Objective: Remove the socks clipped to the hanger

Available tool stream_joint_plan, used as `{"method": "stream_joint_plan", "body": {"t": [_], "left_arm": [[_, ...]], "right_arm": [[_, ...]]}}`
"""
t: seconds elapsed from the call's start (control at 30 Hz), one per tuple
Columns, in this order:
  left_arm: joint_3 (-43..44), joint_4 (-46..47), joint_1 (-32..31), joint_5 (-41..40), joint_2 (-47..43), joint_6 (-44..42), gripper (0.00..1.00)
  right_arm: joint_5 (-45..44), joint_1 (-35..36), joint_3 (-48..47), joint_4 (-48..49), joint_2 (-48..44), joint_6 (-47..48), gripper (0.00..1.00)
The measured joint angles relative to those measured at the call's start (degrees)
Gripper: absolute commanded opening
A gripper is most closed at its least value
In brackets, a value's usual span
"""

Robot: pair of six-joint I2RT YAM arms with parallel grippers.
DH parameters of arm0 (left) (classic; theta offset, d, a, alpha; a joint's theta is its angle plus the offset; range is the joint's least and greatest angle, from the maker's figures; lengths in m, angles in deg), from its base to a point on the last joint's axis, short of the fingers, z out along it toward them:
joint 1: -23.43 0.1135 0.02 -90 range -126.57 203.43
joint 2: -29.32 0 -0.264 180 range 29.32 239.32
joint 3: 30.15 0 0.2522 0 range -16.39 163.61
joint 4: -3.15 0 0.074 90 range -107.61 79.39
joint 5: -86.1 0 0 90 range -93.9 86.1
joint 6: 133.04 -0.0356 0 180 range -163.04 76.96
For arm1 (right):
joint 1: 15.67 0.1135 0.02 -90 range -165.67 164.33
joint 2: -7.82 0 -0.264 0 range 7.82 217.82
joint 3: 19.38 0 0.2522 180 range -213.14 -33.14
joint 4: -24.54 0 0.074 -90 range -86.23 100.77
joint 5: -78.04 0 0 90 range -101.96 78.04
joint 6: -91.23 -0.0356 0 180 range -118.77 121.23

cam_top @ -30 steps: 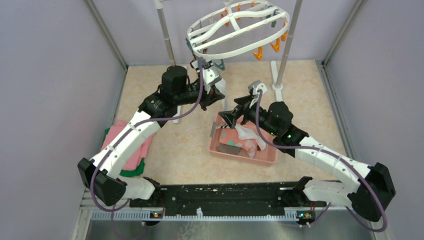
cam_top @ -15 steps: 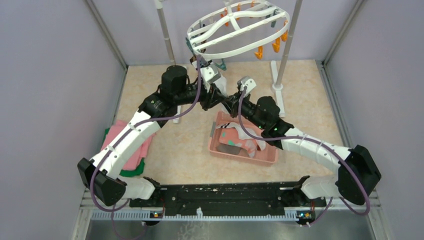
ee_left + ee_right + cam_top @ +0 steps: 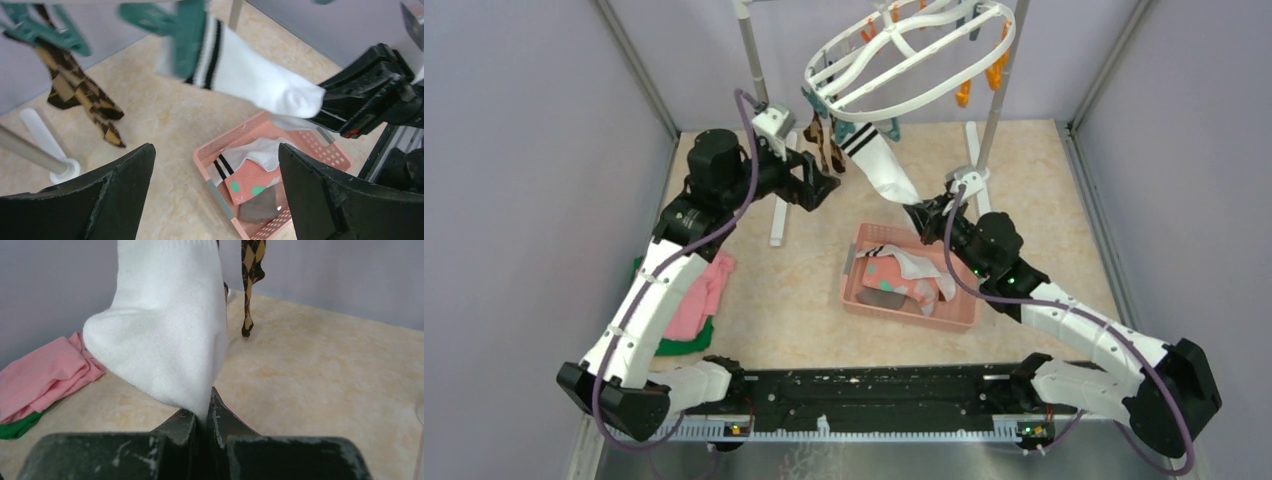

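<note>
The white oval hanger [image 3: 911, 55] hangs tilted between two poles. From one of its teal clips [image 3: 187, 35] a white sock with black cuff stripes [image 3: 879, 165] stretches down to the right. My right gripper [image 3: 919, 211] is shut on the toe of this white sock [image 3: 165, 325], and its jaws [image 3: 204, 415] pinch the fabric. A brown-tan argyle sock [image 3: 824, 145] dangles from a teal clip beside it. My left gripper [image 3: 824, 188] stands open and empty, left of and below the clips. In the left wrist view its fingers [image 3: 215, 150] are wide apart under the white sock [image 3: 255, 82].
A pink basket [image 3: 856, 295] lies below the stretched sock, holding a striped white sock, a pink spotted one and a grey-brown one [image 3: 260, 207]. Folded pink and green cloths [image 3: 689, 310] lie at the left. The rack's poles [image 3: 754, 70] [image 3: 996, 90] stand at the back.
My left gripper has opened and drawn back to the left, away from the clips. My right gripper has shut on the white sock's toe and pulled it taut; the hanger has tilted.
</note>
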Motion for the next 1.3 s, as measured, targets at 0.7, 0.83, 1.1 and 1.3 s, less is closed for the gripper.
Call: {"method": "stream_joint_plan", "body": {"t": [0.7, 0.83, 1.1, 1.3], "left_arm": [[2.5, 6.6, 7.7, -1.7, 6.4, 8.4, 0.94], [2.6, 7.6, 7.8, -8.3, 5.9, 5.1, 0.94], [2.6, 7.9, 7.9, -12.5, 5.7, 3.2, 0.94], [2.5, 8.0, 8.0, -10.1, 5.6, 4.0, 0.99]], "right_arm": [[8.1, -2.0, 3.0, -13.4, -16.4, -10.2, 0.00], [13.2, -2.0, 2.7, -13.4, -15.4, -14.7, 0.00], [14.8, -2.0, -1.4, -20.6, -19.6, -17.5, 0.00], [10.1, -2.0, -3.8, -27.1, -29.4, -16.0, 0.00]]}}
